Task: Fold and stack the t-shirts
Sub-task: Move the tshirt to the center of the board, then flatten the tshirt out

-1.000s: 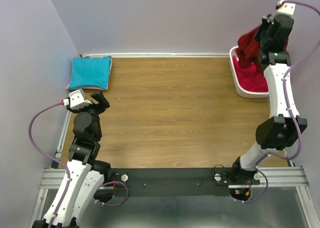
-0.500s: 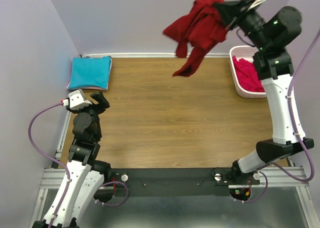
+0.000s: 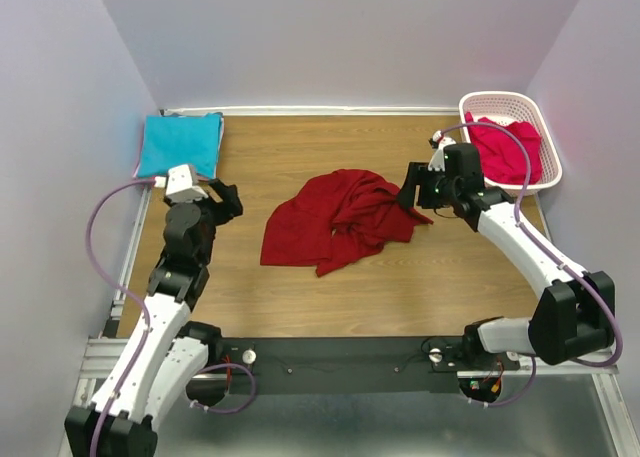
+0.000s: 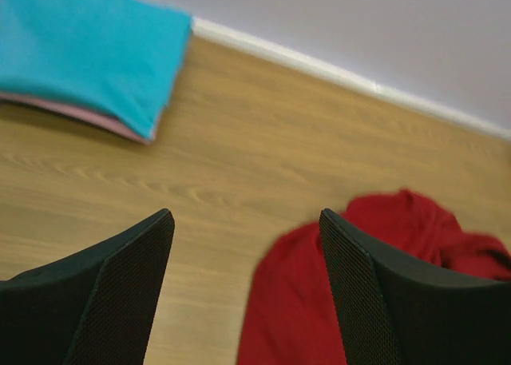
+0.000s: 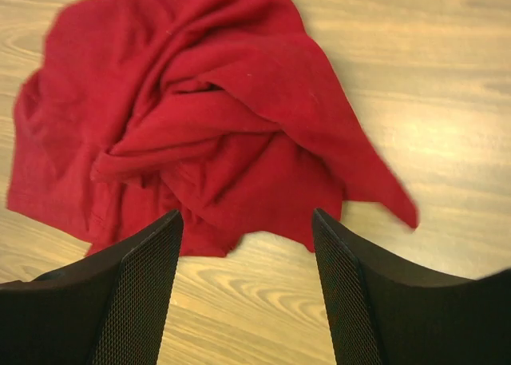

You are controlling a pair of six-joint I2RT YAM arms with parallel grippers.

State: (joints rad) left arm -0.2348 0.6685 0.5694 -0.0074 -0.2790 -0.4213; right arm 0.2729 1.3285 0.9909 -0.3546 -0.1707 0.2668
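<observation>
A dark red t-shirt (image 3: 335, 222) lies crumpled in the middle of the table. My right gripper (image 3: 412, 195) hovers at its right edge, open and holding nothing. In the right wrist view the open right gripper (image 5: 246, 213) stands over the near hem of the dark red t-shirt (image 5: 200, 117). A turquoise t-shirt (image 3: 180, 144) lies folded at the far left corner, with a pink edge under it. A pinkish-red t-shirt (image 3: 505, 149) is heaped in the basket. My left gripper (image 3: 228, 199) is open left of the dark red t-shirt (image 4: 295, 301), apart from it. The left wrist view shows the left gripper (image 4: 243, 215) and the turquoise t-shirt (image 4: 88, 53).
A white latticed basket (image 3: 505, 99) stands at the far right corner against the walls. Walls close the table on the left, back and right. A white strip (image 4: 335, 71) runs along the foot of the back wall.
The right arm swung the dark red t-shirt out of the basket to mid table and let it go, its jaws opening. The left gripper moved a little forward and right.
</observation>
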